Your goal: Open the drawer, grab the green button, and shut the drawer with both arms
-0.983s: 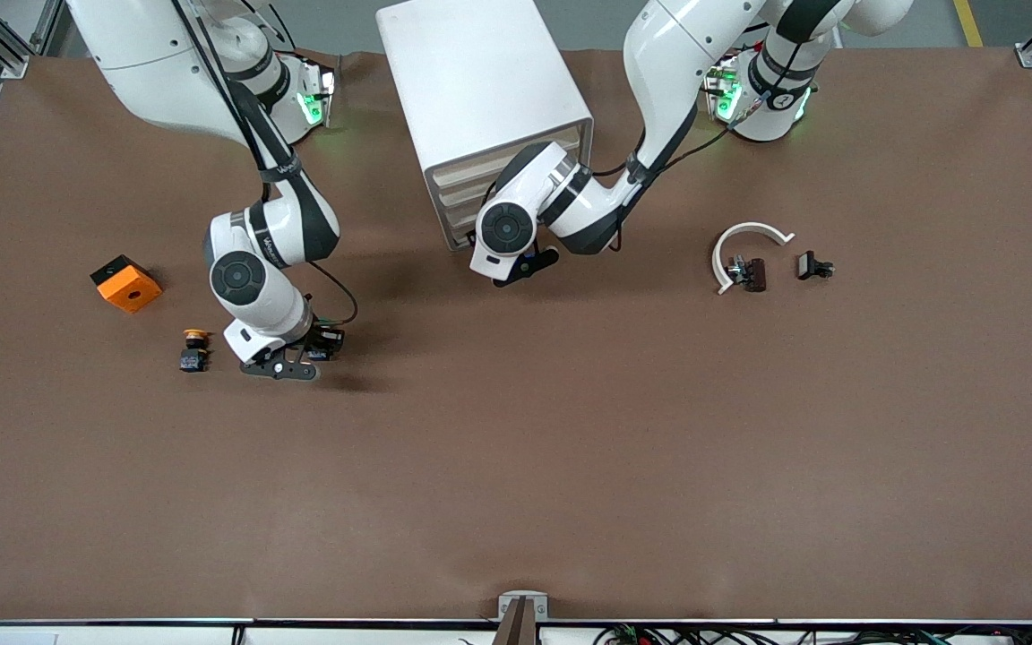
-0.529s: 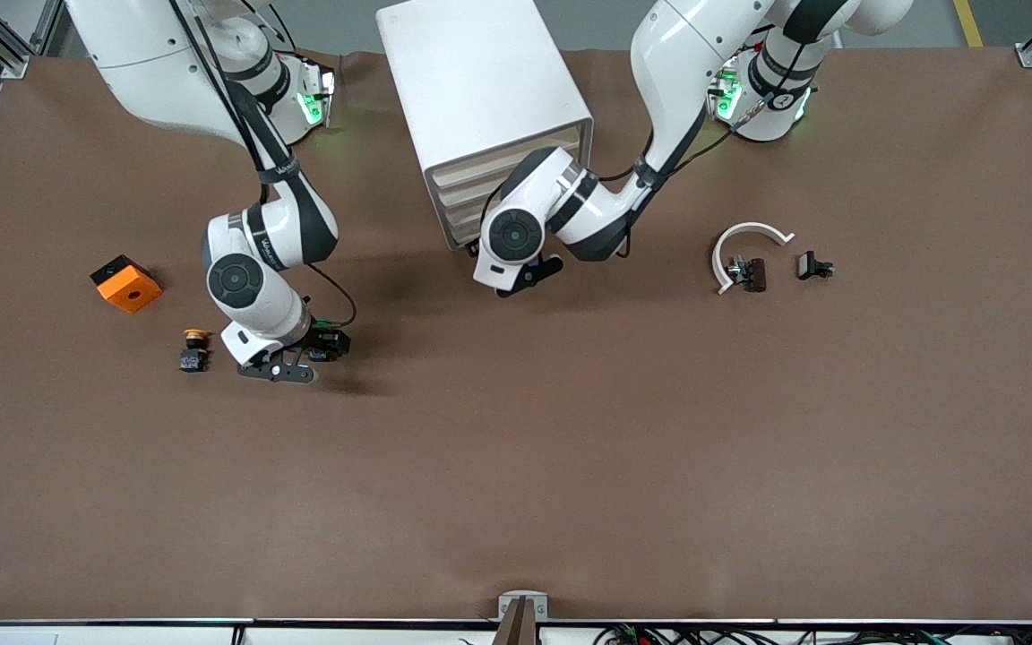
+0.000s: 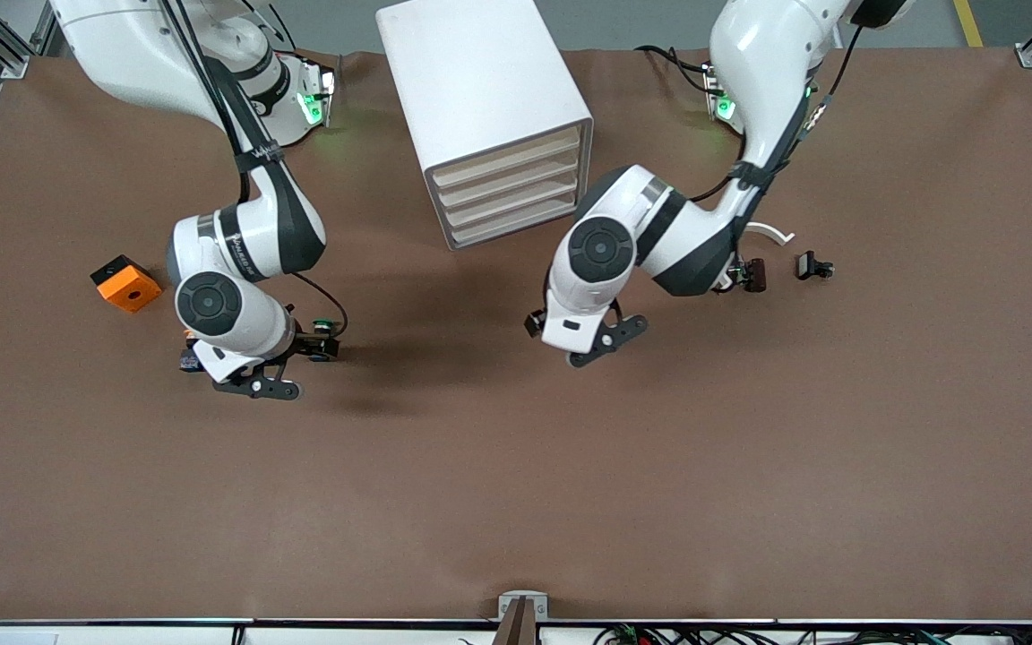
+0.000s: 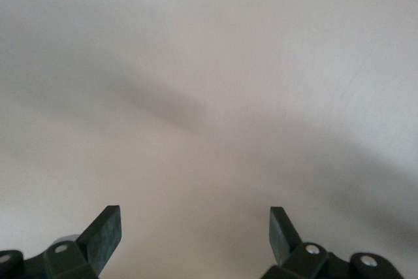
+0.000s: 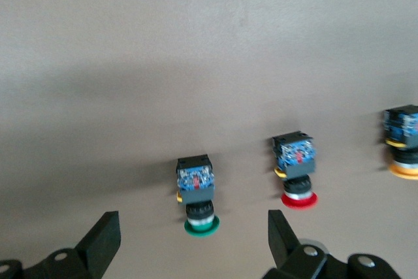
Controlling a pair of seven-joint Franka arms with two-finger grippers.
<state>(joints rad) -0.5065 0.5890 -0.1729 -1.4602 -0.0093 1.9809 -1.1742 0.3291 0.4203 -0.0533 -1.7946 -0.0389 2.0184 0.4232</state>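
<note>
The green-capped button (image 5: 198, 195) lies on its side on the brown table, free of any grip; in the front view it shows beside the right arm's wrist (image 3: 324, 342). My right gripper (image 5: 194, 223) hovers over it, open, with the button's cap just ahead of the gap between the fingers; from the front the gripper (image 3: 256, 387) sits toward the right arm's end. The white drawer cabinet (image 3: 507, 193) has all its drawers flush. My left gripper (image 3: 583, 345) hangs open over bare table, nearer the camera than the cabinet, and the left gripper (image 4: 194, 217) holds nothing.
A red-capped button (image 5: 297, 173) and a yellow-capped one (image 5: 403, 143) lie beside the green one. An orange block (image 3: 125, 283) sits toward the right arm's end. A white curved piece (image 3: 771, 233) and two small dark parts (image 3: 753, 274) (image 3: 813, 265) lie toward the left arm's end.
The right gripper opened, left the green button on the table and rose above it. The left arm pulled away from the cabinet's front to over open table.
</note>
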